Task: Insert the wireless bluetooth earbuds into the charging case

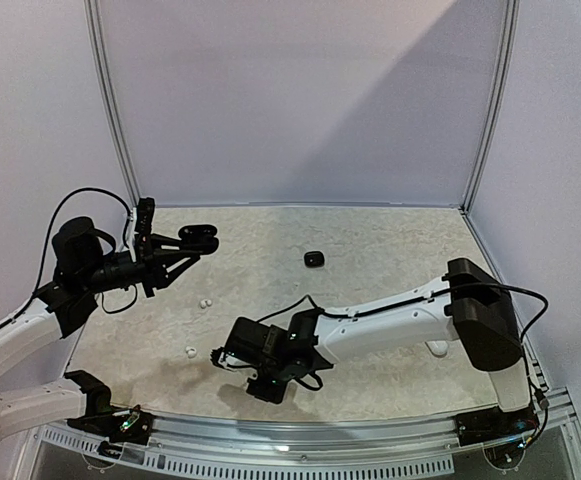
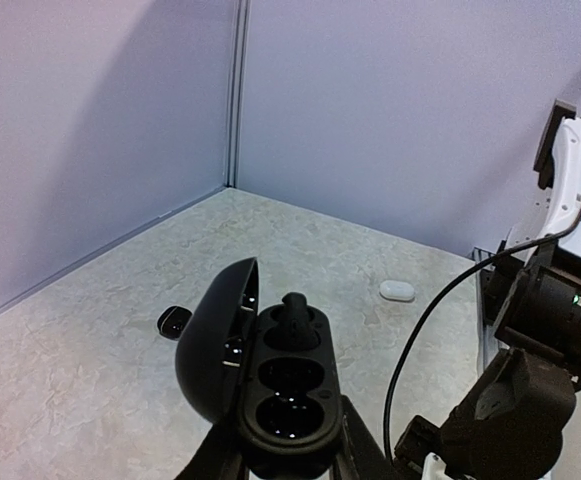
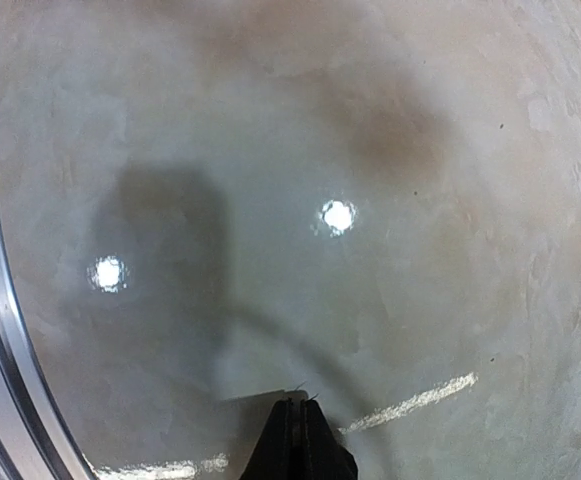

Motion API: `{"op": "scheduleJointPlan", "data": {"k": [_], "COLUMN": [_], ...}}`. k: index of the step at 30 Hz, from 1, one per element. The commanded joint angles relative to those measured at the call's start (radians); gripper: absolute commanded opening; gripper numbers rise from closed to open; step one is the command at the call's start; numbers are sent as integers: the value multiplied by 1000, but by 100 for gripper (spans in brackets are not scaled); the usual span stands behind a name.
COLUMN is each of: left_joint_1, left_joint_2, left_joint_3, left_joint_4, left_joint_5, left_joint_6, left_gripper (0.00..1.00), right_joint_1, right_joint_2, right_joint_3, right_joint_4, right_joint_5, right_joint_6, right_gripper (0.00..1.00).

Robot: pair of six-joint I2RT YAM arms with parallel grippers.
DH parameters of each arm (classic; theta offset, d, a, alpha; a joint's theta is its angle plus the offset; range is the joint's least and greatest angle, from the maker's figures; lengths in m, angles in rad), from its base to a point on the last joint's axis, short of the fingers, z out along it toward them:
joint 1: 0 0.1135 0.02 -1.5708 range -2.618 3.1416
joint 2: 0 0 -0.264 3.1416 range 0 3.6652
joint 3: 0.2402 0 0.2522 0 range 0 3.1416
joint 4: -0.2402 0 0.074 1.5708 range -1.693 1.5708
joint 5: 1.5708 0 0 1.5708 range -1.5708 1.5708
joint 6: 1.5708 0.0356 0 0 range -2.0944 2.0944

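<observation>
Open, glossy black charging case (image 2: 288, 398)

The charging case (image 2: 288, 395) is showing glossy black inside and out. The table (image 1: 390, 240) is displaying a mottled beige, stone-like pattern. The tiny earbuds (image 1: 205, 302) are showing white, and 1 pebble-shaped object (image 1: 314, 259) is showing black. The walls (image 1: 290, 100) are glowing pale lilac.

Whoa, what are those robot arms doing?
The left tool holds an open black charging case, with what looks like one black earbud in one slot. The right tool is pinched shut, low near the table's front edge. Two white earbuds lie loose on the table between the arms.
</observation>
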Motion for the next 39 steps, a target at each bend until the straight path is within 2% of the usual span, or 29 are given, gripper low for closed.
{"op": "scheduleJointPlan", "data": {"k": [1,10,23,31,36,39], "left_joint_1": [10,11,11,10,11,10], "left_joint_2": [9,12,19,17,21,21], "left_joint_3": [1,3,1,3,3,1], "left_joint_4": [31,28,32,25,26,27], "left_joint_5": [11,17,29,36,36,40], "left_joint_6": [5,9,17,21,19,19], "left_gripper": [0,0,0,0,0,0], "right_joint_1": [-3,-3,-2,-5,-31,-54], "right_joint_2": [-62,-135,-212,-244,-315,-393], "right_joint_3": [-46,-134,-204,-248,-307,-368], "right_joint_4": [-90,-137,-174,-124,-68,20], "right_joint_5": [16,15,11,22,8,-23], "right_joint_6": [-71,-123,-97,-46,17,67], "right_gripper": [5,9,14,15,15,17]}}
